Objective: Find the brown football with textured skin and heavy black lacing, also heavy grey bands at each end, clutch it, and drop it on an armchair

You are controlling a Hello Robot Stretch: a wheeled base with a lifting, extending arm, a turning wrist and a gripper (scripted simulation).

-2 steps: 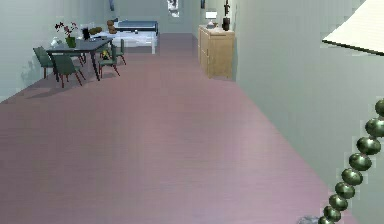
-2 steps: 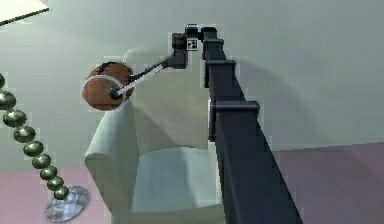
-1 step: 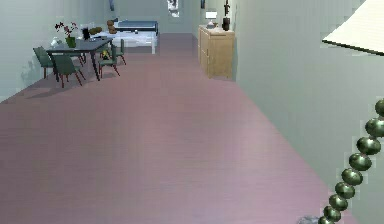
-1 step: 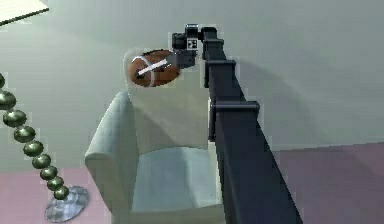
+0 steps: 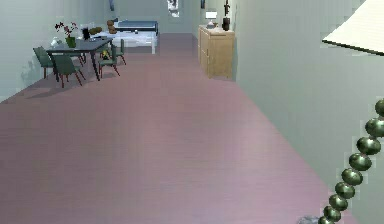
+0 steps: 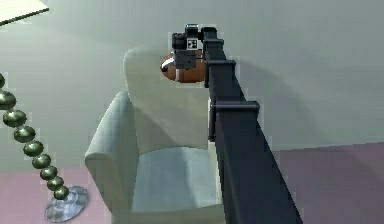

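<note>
In the arm side view the arm, a dark square bar, rises from 6 o'clock toward 12. At its far end the gripper holds the brown football, which hangs in the air in front of the top of the backrest of a pale blue-grey armchair, above its seat. What state the fingers are in cannot be told.

The armchair stands against a grey wall. At its 9 o'clock is a floor lamp with a beaded pole, a round metal base and a pale shade at the view's 10 o'clock corner.

In the forward view a mauve floor runs ahead. At 11 o'clock stands a dark dining table with green chairs around it. At 12 o'clock a wooden cabinet stands against the wall. The lamp's pole and shade show again at 4 and 2 o'clock.
</note>
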